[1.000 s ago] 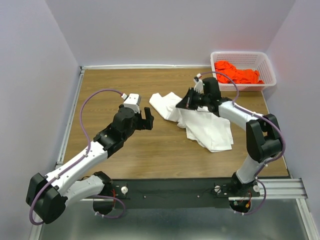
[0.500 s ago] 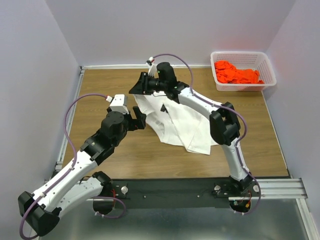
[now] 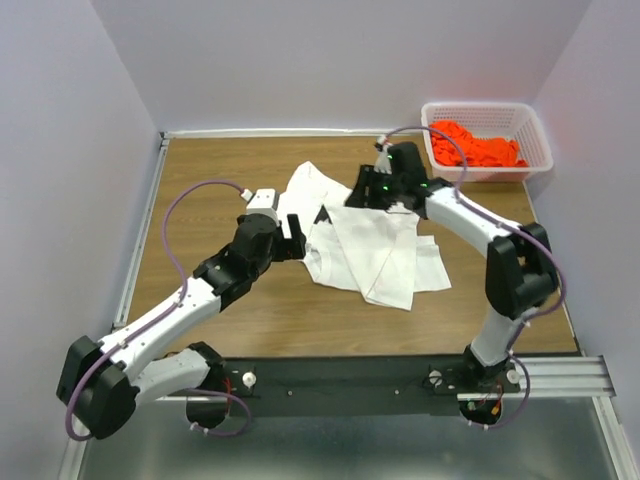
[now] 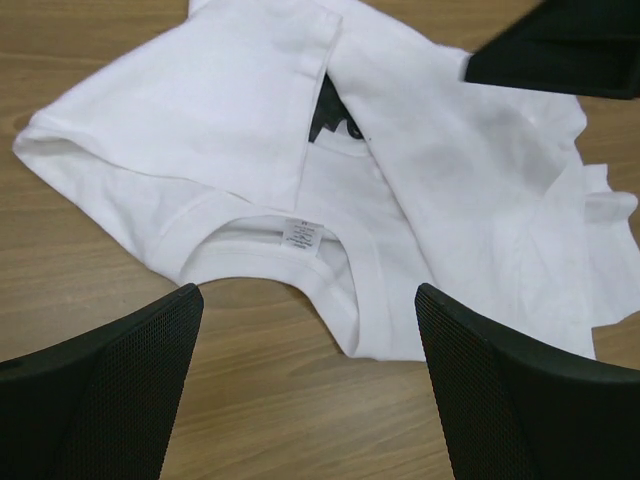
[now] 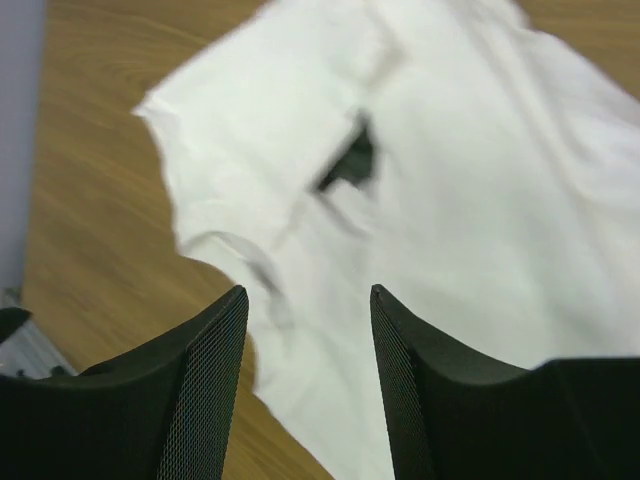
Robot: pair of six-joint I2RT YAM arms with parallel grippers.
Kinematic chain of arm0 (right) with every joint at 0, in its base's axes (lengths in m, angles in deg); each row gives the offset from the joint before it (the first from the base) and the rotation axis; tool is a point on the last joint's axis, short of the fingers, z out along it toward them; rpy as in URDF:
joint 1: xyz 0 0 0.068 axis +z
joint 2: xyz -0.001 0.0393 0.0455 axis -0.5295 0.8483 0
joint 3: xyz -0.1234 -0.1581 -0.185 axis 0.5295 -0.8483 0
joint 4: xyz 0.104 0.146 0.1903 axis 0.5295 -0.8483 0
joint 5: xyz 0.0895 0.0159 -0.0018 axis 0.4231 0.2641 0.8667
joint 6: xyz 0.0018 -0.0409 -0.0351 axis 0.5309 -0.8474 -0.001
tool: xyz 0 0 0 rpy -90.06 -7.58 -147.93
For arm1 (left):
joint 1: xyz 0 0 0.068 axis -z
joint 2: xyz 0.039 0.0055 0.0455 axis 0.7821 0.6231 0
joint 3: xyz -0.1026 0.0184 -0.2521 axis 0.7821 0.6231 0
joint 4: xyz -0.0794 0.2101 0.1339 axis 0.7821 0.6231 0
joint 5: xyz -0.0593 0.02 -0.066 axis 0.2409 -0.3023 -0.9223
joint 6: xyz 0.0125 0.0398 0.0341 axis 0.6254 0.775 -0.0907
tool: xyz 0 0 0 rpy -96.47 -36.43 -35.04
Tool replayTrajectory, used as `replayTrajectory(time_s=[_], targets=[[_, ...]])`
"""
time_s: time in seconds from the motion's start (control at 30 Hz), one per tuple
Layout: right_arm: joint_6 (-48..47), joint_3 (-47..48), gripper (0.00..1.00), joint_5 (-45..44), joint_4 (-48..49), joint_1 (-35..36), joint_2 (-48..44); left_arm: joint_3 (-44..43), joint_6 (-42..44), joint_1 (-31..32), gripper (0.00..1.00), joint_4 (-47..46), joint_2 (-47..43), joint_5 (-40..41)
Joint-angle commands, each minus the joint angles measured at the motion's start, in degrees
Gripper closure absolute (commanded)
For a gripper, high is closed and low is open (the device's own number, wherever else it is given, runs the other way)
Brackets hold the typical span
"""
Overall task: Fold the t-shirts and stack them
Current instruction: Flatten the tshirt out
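My left gripper (image 4: pixel 305 295) is spread wide and empty. The white t-shirt (image 4: pixel 250 110) lies crumpled on the table (image 4: pixel 90 330) just ahead of it, collar nearest the fingertips. Right gripper (image 5: pixel 308 292) jaws apart, pinching nothing, same shirt directly below; orange-red t-shirt (image 3: pixel 475 148) in the basket (image 3: pixel 487 106) well behind that hand.

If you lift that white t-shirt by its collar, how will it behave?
Likely floppy: the white t-shirt lies crumpled in overlapping folds, so it should drape and unfold. Pushed, it would probably bunch, as wrinkled edges suggest.
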Motion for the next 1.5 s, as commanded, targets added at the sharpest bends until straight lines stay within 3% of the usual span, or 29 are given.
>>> replayTrajectory(time_s=[0.0, 0.23, 0.57, 0.67, 0.87, 1.1, 1.23, 1.33, 1.47], targets=[[-4.6, -12.7, 0.41, -6.6, -4.2, -5.3, -8.1, -2.2, -0.9, -0.1, 0.05, -4.5, 5.9, -4.0], [-5.2, -23.1, 0.46, -4.4, -4.1, -13.8, -12.5, -8.2, -0.5, -0.1, 0.11, -7.6, 21.2, -11.9], [-4.9, -24.2, 0.52, -3.5, -2.6, -14.8, -9.6, -19.9, 0.9, 0.1, 0.14, -4.7, 43.1, -18.4], [-4.6, -24.4, 0.52, -2.4, -1.4, -14.8, -8.6, -19.6, 0.4, 0.1, 0.15, -4.6, 44.6, -18.5], [-2.1, -25.4, 0.52, 1.0, 1.9, -14.8, -6.4, -15.9, -0.5, 0.1, 0.27, -5.0, 44.7, -19.2], [0.4, -25.8, 0.53, 3.4, 4.8, -14.8, -4.0, -9.4, -2.3, 0.0, 0.54, -4.7, 41.2, -17.9], [1.6, -26.5, 0.53, 5.3, 6.2, -14.8, -3.3, -4.3, -4.5, -0.8, 0.61, -5.0, 37.8, -16.0], [2.3, -26.9, 0.58, 6.7, 6.9, -14.9, -3.5, -1.2, -5.2, -2.2, 0.62, -4.1, 35.8, -16.3], [2.5, -25.8, 0.78, 6.8, 6.7, -14.9, -6.1, 0.7, -5.3, -3.9, 0.63, -1.7, 32.3, -15.0]])
